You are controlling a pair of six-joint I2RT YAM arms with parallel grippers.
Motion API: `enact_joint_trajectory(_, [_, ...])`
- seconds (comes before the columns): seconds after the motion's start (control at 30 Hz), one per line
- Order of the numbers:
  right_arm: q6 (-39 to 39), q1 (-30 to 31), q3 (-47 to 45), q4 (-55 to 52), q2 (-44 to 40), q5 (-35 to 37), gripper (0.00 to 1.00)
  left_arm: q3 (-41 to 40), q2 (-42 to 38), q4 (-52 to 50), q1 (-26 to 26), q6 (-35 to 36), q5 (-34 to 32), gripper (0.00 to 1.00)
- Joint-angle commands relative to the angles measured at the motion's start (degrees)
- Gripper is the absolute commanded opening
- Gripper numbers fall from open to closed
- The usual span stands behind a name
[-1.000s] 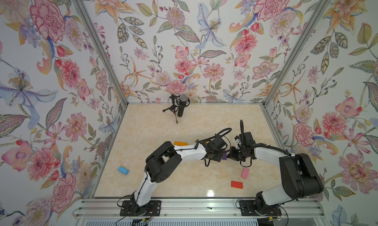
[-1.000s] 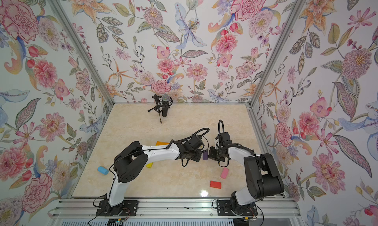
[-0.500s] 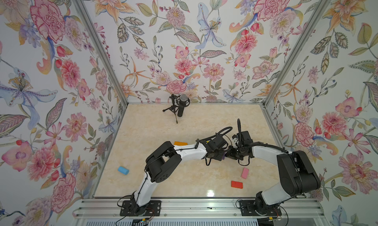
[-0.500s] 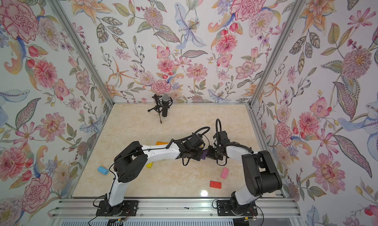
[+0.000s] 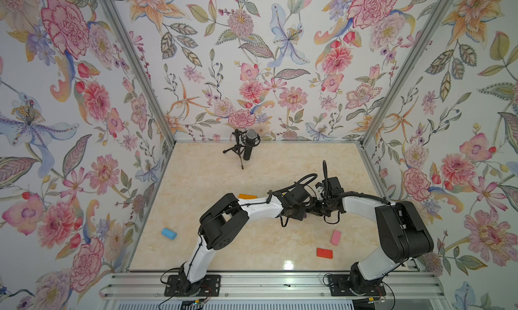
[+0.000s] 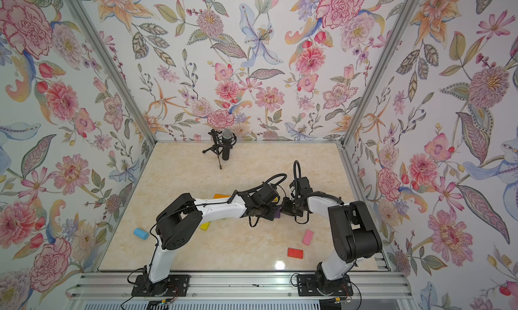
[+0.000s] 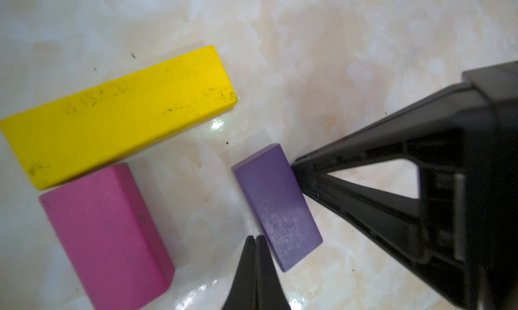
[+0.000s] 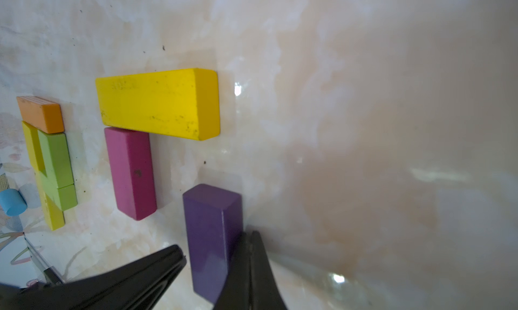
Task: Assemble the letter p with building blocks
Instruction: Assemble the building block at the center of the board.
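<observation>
Drawn closer together, the left fingers (image 7: 246,275) and right fingers (image 8: 262,277), both closed tight and holding nothing, flank the purple block (image 7: 276,205), probably squaring it under the yellow bar (image 7: 117,109), opposite the magenta block (image 7: 106,233), on the desk (image 7: 364,42).

Matt purple block (image 7: 276,207) on glossy marbled table (image 7: 364,42)

Left claw (image 7: 255,240) and right claw (image 8: 249,235) crowding purple block (image 7: 276,207), bare floor (image 7: 364,42) beyond

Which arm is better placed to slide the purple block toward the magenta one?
Right, probably: the shut right gripper is behind the purple block, opposite the magenta block; the shut left gripper stands between them.
</observation>
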Motion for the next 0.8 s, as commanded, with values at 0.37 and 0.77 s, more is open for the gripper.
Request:
enact_joint_trajectory(0.37, [-1.17,-0.18,-4.66,-1.98,-1.03,1.72,0.0,-2.97,0.91,0.87,0.77,-0.77,2.03,0.0])
enact_joint_trajectory(0.77, [-0.8,0.27,-3.02,-0.77,1.02,-1.03,0.0,-0.97,3.11,1.18,1.29,-0.73,3.22,0.0])
